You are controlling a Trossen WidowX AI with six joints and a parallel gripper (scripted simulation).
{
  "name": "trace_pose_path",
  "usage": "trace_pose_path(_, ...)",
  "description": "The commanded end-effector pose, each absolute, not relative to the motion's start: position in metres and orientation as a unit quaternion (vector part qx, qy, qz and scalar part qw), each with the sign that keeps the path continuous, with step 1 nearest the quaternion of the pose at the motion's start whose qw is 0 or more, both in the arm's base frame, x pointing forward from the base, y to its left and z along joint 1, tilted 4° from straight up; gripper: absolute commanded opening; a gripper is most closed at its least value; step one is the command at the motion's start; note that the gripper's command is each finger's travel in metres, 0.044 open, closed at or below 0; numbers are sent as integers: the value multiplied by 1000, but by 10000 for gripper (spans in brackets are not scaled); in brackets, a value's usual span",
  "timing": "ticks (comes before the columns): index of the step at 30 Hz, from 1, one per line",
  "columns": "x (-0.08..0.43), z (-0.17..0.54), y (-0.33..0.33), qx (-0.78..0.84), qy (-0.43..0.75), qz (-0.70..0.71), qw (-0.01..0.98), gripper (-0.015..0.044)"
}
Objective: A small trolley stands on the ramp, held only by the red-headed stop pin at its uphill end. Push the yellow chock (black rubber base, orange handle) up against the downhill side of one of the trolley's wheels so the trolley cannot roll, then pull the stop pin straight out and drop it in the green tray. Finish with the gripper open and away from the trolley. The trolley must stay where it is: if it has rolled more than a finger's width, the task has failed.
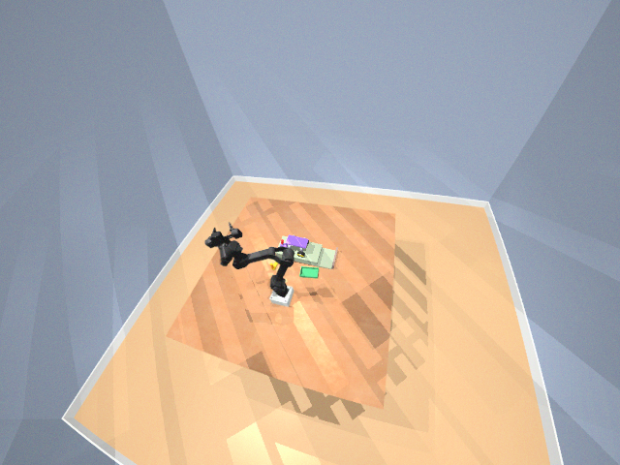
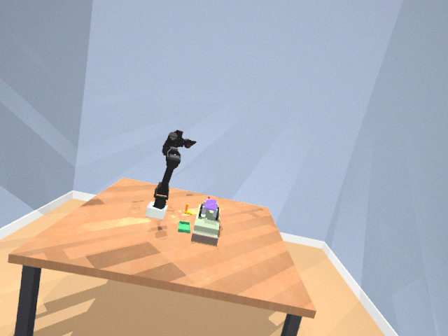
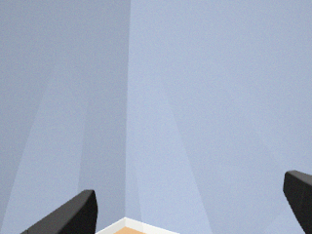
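Note:
My gripper (image 1: 222, 227) (image 2: 195, 142) (image 3: 193, 191) is open and empty, high above the table and well away from the trolley. The purple-topped trolley (image 1: 297, 241) (image 2: 211, 204) stands on the upper part of the pale green ramp (image 1: 312, 253) (image 2: 206, 227). The red-headed stop pin (image 1: 282, 241) (image 2: 208, 197) is upright at the trolley's uphill end. The yellow chock (image 1: 273, 265) (image 2: 189, 213) with its orange handle stands on the table beside the ramp, apart from the wheels. Its black base is too small to make out. The green tray (image 1: 309, 272) (image 2: 184, 227) shows no pin in it.
The arm's white base (image 1: 281, 296) (image 2: 156, 211) stands on the wooden table (image 1: 350, 320) (image 2: 119, 249), on the same side of the ramp as the tray and chock. The arm's upper links pass over the chock's area in the top view. The wrist view shows only walls and a floor corner.

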State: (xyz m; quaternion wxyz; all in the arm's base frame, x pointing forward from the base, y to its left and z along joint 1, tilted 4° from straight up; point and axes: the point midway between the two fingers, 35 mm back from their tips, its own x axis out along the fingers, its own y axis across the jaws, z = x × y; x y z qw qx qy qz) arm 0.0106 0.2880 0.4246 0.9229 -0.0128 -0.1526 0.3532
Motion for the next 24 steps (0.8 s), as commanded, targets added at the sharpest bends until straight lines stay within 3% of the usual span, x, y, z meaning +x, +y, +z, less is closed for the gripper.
trace_pose_path(1,11,424,289,-12,-152,354,923,374)
trace_pose_path(8,23,411,314,26,-131,379,916,190)
trace_pose_path(24,74,339,358,115,45,418,900,190)
